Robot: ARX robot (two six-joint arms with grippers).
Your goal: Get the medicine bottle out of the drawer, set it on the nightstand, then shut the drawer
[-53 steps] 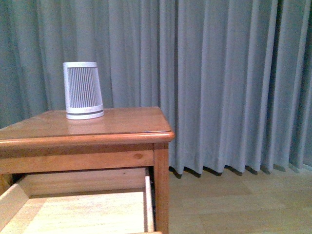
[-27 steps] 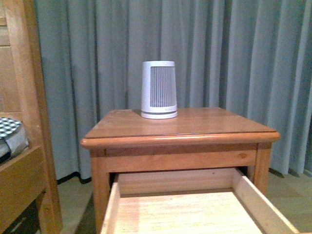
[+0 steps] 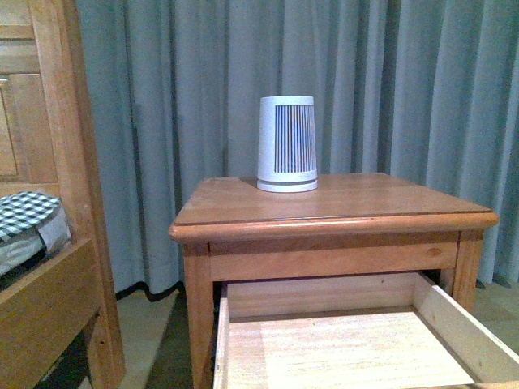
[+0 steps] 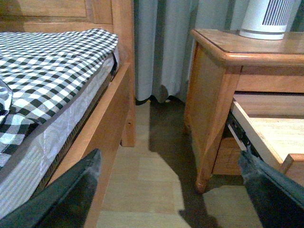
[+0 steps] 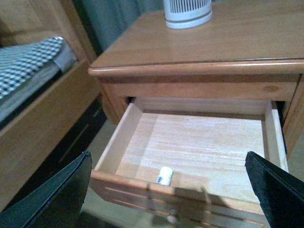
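The nightstand [image 3: 332, 212] stands in front of me with its upper drawer [image 3: 349, 348] pulled open, pale wood showing inside. In the right wrist view the drawer [image 5: 199, 142] holds the small white medicine bottle [image 5: 165, 175], lying against the inside of the front panel. My right gripper [image 5: 168, 173] hangs open above the drawer front, its dark fingers [image 5: 275, 190] spread wide on either side of the bottle. My left gripper [image 4: 171, 173] is open too, low between the bed and the nightstand [image 4: 213, 95], over bare floor. The bottle is hidden in the front view.
A large white ribbed device [image 3: 287, 144] stands on the nightstand top near its back edge. A wooden bed frame [image 3: 57, 243] with checkered bedding [image 4: 52, 61] is to the left. Grey curtains [image 3: 203, 89] hang behind. A strip of floor [image 4: 142, 185] separates bed and nightstand.
The front view has swung to the left: the nightstand now sits right of centre and the bed frame has come into view on the left.
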